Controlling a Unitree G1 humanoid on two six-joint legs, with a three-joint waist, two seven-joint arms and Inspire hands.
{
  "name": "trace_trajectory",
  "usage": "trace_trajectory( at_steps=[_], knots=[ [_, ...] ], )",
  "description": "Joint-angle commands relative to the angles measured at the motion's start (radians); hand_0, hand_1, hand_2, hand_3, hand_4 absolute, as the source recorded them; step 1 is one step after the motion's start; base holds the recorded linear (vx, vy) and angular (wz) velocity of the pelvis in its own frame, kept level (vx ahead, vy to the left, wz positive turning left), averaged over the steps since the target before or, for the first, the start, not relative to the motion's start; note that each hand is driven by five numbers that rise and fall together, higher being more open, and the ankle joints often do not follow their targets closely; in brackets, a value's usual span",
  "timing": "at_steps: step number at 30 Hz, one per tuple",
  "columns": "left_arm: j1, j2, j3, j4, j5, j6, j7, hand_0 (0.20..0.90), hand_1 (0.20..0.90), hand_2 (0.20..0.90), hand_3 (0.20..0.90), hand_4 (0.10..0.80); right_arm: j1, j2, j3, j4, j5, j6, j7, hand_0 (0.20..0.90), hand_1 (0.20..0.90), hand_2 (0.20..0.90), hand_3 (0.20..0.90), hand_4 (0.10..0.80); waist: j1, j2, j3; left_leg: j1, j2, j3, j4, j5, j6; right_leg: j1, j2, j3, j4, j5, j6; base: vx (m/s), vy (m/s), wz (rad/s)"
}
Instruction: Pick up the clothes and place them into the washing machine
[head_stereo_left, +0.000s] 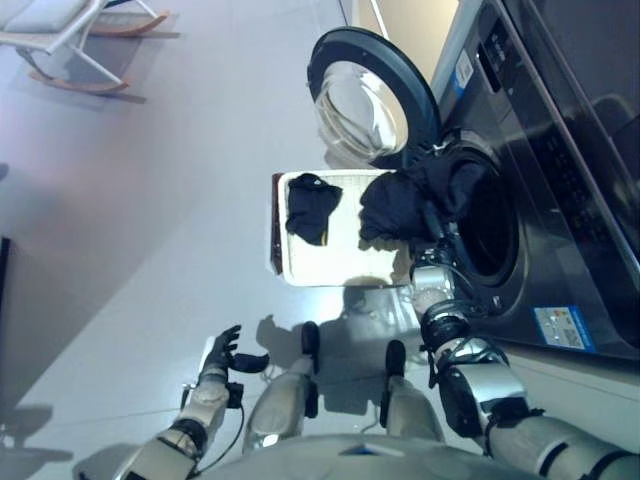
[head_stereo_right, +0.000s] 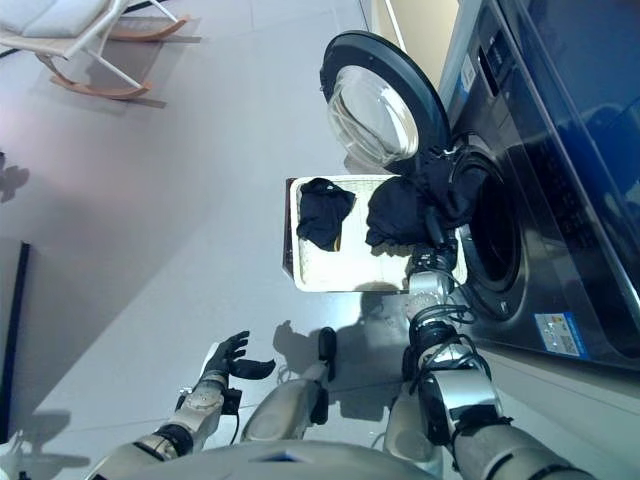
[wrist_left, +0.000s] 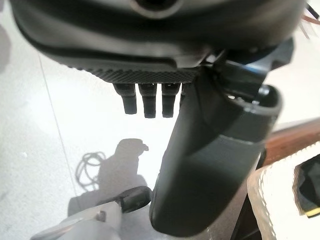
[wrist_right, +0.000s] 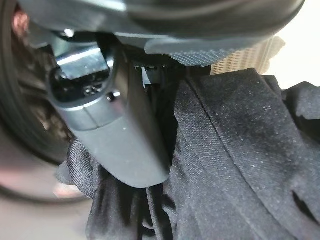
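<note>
One black garment is being carried at the washing machine opening, centre right, clamped in the right hand (thumb pressed into cloth, shown only by the right wrist view). A second garment is left in the basket. The left hand is seen lower left, relaxed and empty.

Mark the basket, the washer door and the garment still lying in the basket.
basket (head_stereo_left: 350, 262): left eye view, bare pale floor of the basket.
washer door (head_stereo_right: 372, 108): right eye view, glass centre of the open door.
garment (head_stereo_left: 311, 207): left eye view, middle of the dark heap.
</note>
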Motion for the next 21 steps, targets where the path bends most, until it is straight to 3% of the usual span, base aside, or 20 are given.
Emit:
trace_trajectory(
  at_steps=[1, 5, 7, 11, 21],
  knots=[
    [-0.019, -0.005, -0.026, 0.036, -0.022, -0.021, 0.022, 0.9, 0.9, 0.9, 0.9, 0.8, -0.137, -0.039, -0.058, -0.099, 0.029, -0.112, 0.046, 0.3, 0.3, 0.3, 0.3, 0.4, 0.01, 0.028, 0.016, -0.075, -0.046, -0.008, 0.074, -0.071, -0.006, -0.092, -0.023, -0.011, 0.084, 0.009, 0.022, -0.181, 0.043, -0.17],
    [-0.055, -0.006, -0.042, 0.033, -0.046, -0.021, 0.032, 0.9, 0.9, 0.9, 0.9, 0.8, -0.262, -0.097, -0.078, -0.061, 0.024, -0.133, 0.012, 0.3, 0.3, 0.3, 0.3, 0.4, 0.017, 0.044, 0.073, -0.192, -0.053, 0.003, 0.178, -0.083, -0.001, -0.217, -0.015, 0.012, 0.181, 0.004, 0.009, -0.163, 0.036, -0.21],
    [-0.077, -0.002, -0.042, 0.033, -0.05, -0.019, 0.038, 0.9, 0.9, 0.9, 0.9, 0.8, -0.298, -0.128, -0.082, -0.04, 0.014, -0.133, -0.009, 0.3, 0.3, 0.3, 0.3, 0.4, 0.02, 0.043, 0.082, -0.247, -0.061, -0.002, 0.24, -0.113, 0.002, -0.277, -0.02, 0.018, 0.264, -0.035, 0.002, -0.091, 0.001, -0.22],
    [-0.128, 0.003, -0.056, 0.02, -0.066, -0.033, 0.052, 0.9, 0.9, 0.9, 0.9, 0.8, -0.391, -0.193, -0.074, -0.02, -0.015, -0.158, -0.062, 0.3, 0.3, 0.3, 0.3, 0.4, 0.014, 0.06, 0.11, -0.379, -0.07, -0.005, 0.335, -0.125, -0.002, -0.403, -0.031, 0.027, 0.369, -0.044, -0.013, -0.107, 0.002, 0.09],
    [-0.175, -0.008, -0.076, -0.025, -0.092, -0.056, 0.078, 0.9, 0.9, 0.9, 0.9, 0.8, -0.593, -0.321, -0.112, 0.057, 0.047, -0.221, -0.116, 0.3, 0.3, 0.3, 0.3, 0.4, 0.045, 0.097, 0.099, -0.596, -0.069, -0.035, 0.504, -0.201, 0.001, -0.62, -0.008, 0.077, 0.526, -0.125, -0.047, 0.009, -0.008, 0.05]
  ],
)
